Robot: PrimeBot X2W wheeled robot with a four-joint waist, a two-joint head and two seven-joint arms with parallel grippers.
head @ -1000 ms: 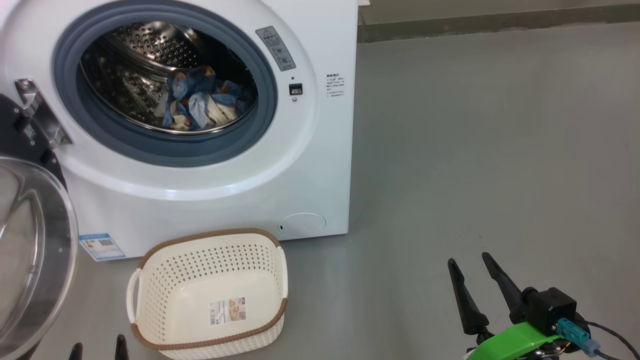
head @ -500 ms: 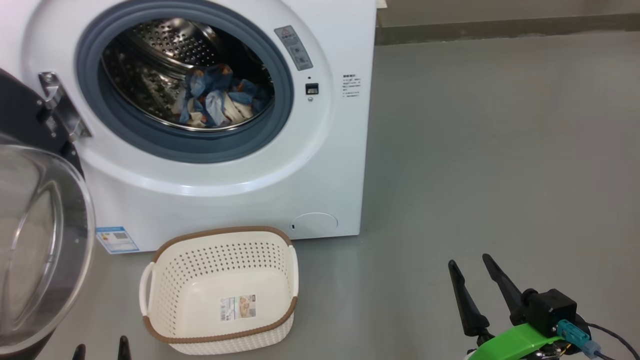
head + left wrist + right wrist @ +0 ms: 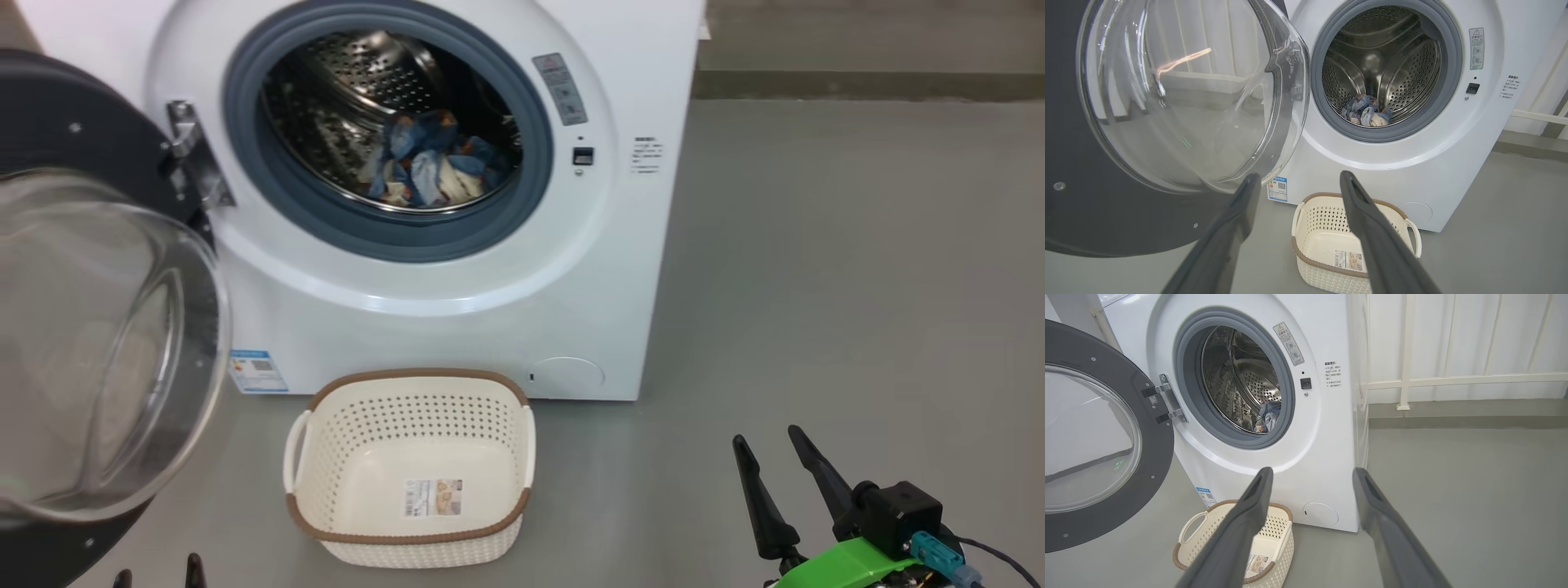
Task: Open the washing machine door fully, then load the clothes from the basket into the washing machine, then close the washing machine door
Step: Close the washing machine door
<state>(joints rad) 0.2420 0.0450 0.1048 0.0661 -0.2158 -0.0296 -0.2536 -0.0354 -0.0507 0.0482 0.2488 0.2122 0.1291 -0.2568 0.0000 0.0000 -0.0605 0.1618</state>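
The washing machine (image 3: 457,335) stands with its door (image 3: 65,122) swung wide open to the left, its glass bowl facing me. The blue and cream clothes (image 3: 433,163) lie bunched low in the steel drum, and show again in the left wrist view (image 3: 1367,114) and the right wrist view (image 3: 1269,414). On the floor before the machine, the basket (image 3: 343,457) holds no garment. My left gripper (image 3: 157,572) is open at the bottom left, below the door. My right gripper (image 3: 766,437) is open over bare floor, right of the basket. Both hold nothing.
Grey floor (image 3: 857,286) spreads to the right of the machine. A low kerb (image 3: 865,84) runs along the back, with a white railing (image 3: 1453,380) above it. The open door (image 3: 1106,220) bulges into the space left of the basket (image 3: 1323,220).
The whole head picture has shifted to the right, so the camera has turned left. More of the open door shows now. Both grippers stay open.
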